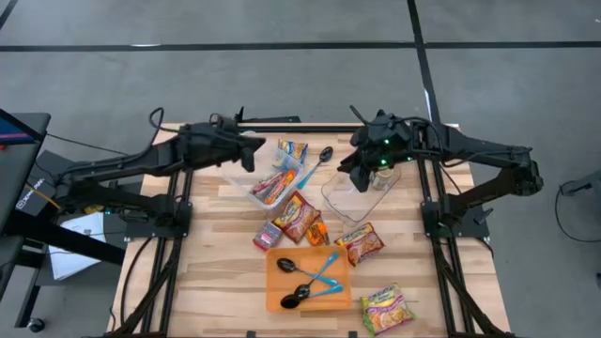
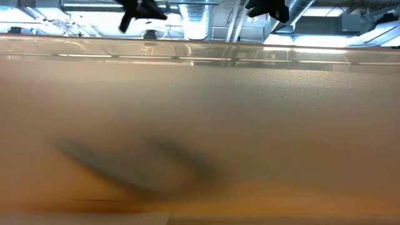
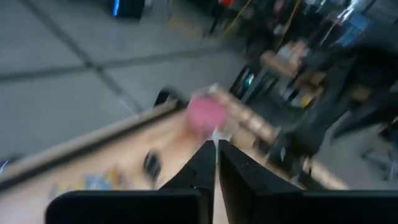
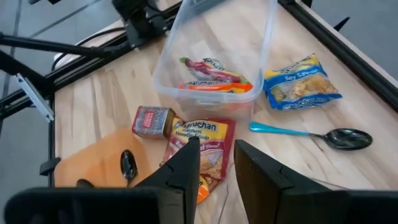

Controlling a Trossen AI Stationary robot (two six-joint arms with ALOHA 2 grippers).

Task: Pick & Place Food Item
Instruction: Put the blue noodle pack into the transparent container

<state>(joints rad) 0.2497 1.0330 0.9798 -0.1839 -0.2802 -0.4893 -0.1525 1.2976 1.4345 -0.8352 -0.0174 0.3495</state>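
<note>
Wooden slats of the table [image 1: 235, 282] are filling my overhead feed, with grey floor all round. Nearest me, I am seeing a green-and-yellow noodle packet [image 1: 385, 309] lying at the front edge, then an orange cutting board [image 1: 324, 286] carrying three dark spoons with blue handles. Just beyond it, a red ramen packet [image 1: 360, 243] is lying flat, and a Maruchan soup packet [image 1: 299, 217] is sitting beside a small red can [image 1: 267, 236].

Farther back, one clear tub [image 4: 214, 65] is already holding a red noodle packet, so I am judging one placement done. A blue soy-sauce packet [image 4: 301, 84] and another blue-handled spoon [image 4: 314, 134] are lying next to that tub. A second clear tub [image 1: 362, 192] is standing beneath the right gripper [image 1: 362, 169] and holds a small tan object, as far as I can tell.

That right gripper is hovering with its fingers a little apart and nothing between them. The left gripper [image 3: 216, 163] is raised at the far left, fingers pressed together, carrying nothing. Several packets are waiting on the boards, so I am reckoning most of the job is left.
</note>
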